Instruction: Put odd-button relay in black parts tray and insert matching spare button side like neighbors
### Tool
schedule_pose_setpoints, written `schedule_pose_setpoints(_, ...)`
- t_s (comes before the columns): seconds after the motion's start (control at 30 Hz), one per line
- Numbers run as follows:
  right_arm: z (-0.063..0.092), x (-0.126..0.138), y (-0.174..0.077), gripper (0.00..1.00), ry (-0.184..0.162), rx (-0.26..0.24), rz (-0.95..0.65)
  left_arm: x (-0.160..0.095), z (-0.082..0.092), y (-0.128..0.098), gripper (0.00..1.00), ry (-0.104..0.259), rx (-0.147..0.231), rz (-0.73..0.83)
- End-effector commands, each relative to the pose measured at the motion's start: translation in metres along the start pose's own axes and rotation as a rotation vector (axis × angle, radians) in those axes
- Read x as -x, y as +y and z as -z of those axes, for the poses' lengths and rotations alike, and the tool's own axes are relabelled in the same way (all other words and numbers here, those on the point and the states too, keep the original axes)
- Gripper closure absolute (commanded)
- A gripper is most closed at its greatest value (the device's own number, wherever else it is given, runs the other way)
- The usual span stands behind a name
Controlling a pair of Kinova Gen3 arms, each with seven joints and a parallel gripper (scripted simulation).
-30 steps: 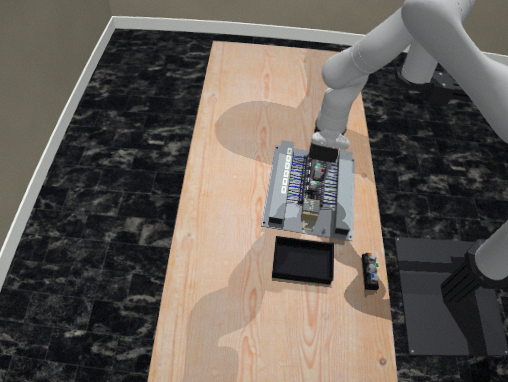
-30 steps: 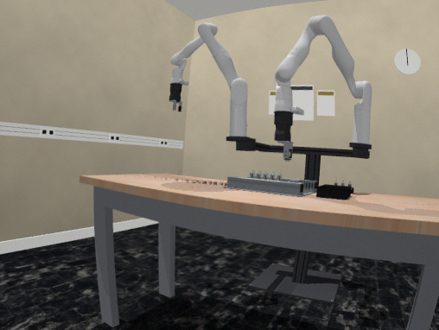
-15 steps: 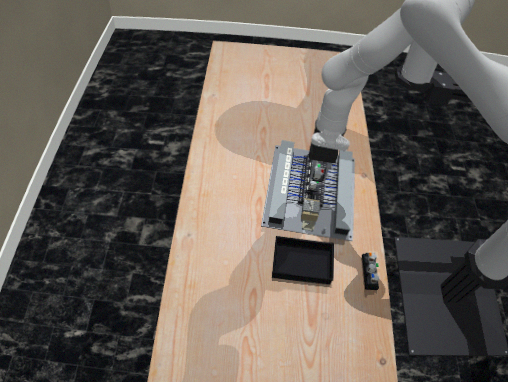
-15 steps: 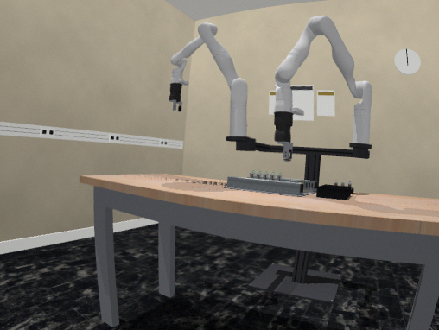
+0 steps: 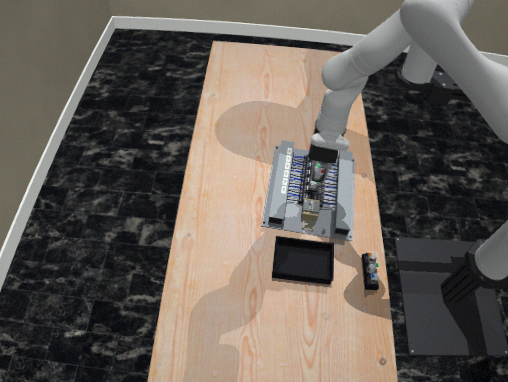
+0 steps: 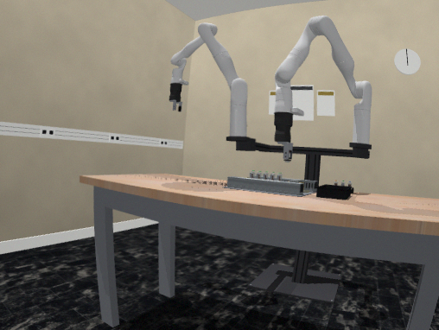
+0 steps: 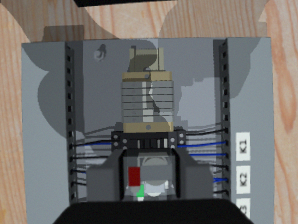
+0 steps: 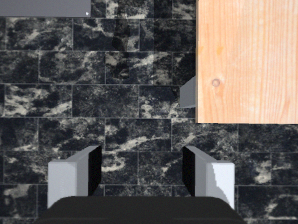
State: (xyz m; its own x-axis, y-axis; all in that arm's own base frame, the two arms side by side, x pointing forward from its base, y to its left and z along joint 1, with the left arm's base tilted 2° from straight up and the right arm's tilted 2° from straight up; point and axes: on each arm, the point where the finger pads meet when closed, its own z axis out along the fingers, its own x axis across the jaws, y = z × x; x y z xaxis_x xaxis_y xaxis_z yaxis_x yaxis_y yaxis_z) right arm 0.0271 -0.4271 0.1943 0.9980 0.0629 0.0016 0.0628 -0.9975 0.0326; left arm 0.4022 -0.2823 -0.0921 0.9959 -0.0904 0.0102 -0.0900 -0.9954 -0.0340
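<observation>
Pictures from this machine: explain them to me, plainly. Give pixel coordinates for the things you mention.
The machine is a pair of robot arms. One picture looks down from above, one across the room from the side, and two come from cameras on the wrists. On the table (image 5: 250, 70) (image 6: 151, 185) (image 7: 10, 150) (image 8: 250, 60) lie a gray panel (image 5: 349, 195) (image 6: 264, 184) (image 7: 250, 100), a black tray (image 5: 274, 260) (image 6: 334, 192) (image 7: 120, 2) and a small rack (image 5: 371, 286) of spares. The left end effector (image 5: 320, 173) (image 6: 288, 159) (image 7: 149, 165) holds a red-buttoned relay (image 5: 322, 171) (image 7: 134, 176) above the panel. The right end effector (image 6: 176, 108) (image 8: 142, 163) is open, holding nothing.

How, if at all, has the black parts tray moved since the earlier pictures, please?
No, the black parts tray shows no visible shift against the table edges in the top view.
</observation>
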Motion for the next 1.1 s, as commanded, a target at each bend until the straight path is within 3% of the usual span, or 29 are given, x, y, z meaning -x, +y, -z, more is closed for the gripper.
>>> schedule_pose_setpoints(0.0, 0.001, 0.0, 0.0, 0.0, 0.0, 0.002, 0.0, -0.001, 0.001, 0.001, 1.0, 0.002, 0.001, 0.0)
schedule_pose_setpoints(0.27, 0.001, 0.0, 0.0, 0.0, 0.0, 0.002, 0.0, -0.001, 0.0, 0.001, 1.0, 0.002, 0.001, 0.0)
schedule_pose_setpoints(1.07, 0.001, 0.0, 0.0, 0.0, 0.0, 0.002, 0.0, -0.003, -0.017, -0.085, 1.0, 0.002, 0.001, 0.0)
